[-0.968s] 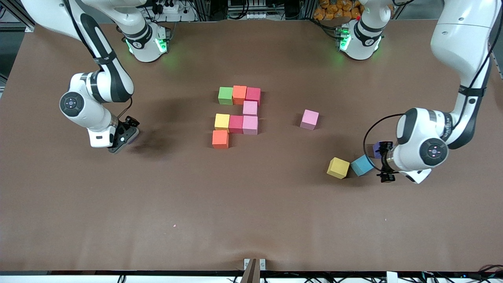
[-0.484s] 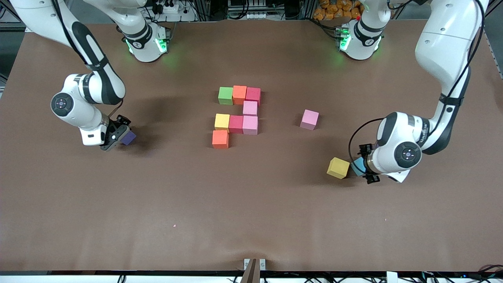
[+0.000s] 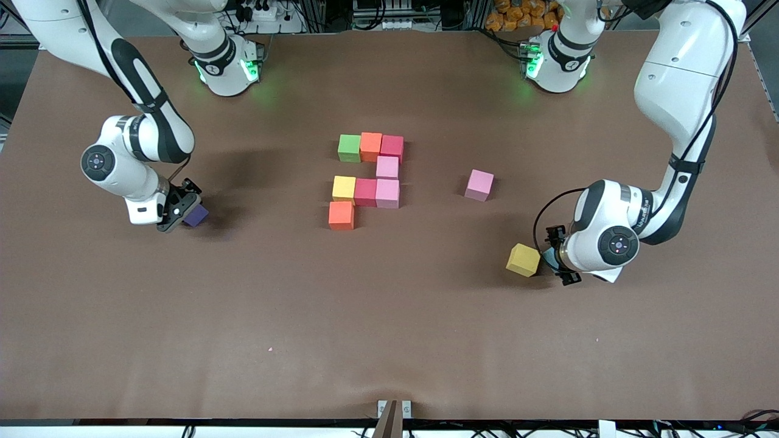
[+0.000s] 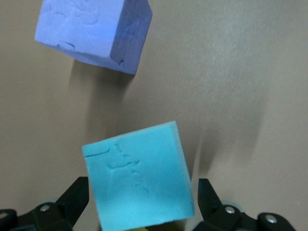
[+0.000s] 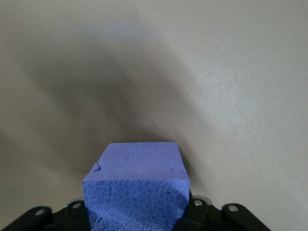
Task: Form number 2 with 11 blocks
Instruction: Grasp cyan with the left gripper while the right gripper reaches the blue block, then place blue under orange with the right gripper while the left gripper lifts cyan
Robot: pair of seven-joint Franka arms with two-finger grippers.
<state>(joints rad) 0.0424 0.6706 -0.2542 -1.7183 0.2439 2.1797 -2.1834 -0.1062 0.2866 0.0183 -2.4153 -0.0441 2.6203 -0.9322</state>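
While I work toward the digit, the nearest things to the front camera sit at the left arm's end of the brown table [image 3: 389,340]: a small matte yellow cube [image 3: 523,260] and, just beside it, a light blue cube [image 4: 139,180] of the same size. My left claw [image 3: 557,258] is low around that blue cube, fingers [image 4: 72,197] apart on either side of it and not yet pressing, which I judge sets up the next pick. From the left wrist view a purple cube [image 4: 94,31] lies near the blue one; in the front view the arm hides it.

At the right arm's end, my right claw [image 3: 182,210] is clamped on a second purple cube [image 3: 196,215], low at the table, so I read it as just grasped and not yet carried.

Farther from the camera, mid-table, the unfinished number 2 [image 3: 367,179] holds eight cubes: an orange cube [image 3: 341,215] nearest, then a yellow, red and pink row, one pink above, and a green, orange and red top row. Only the bottom row is left to finish, I judge.

A loose pink cube [image 3: 479,184] stands apart toward the left arm's end, between the digit and that arm; I would carry past it with care.
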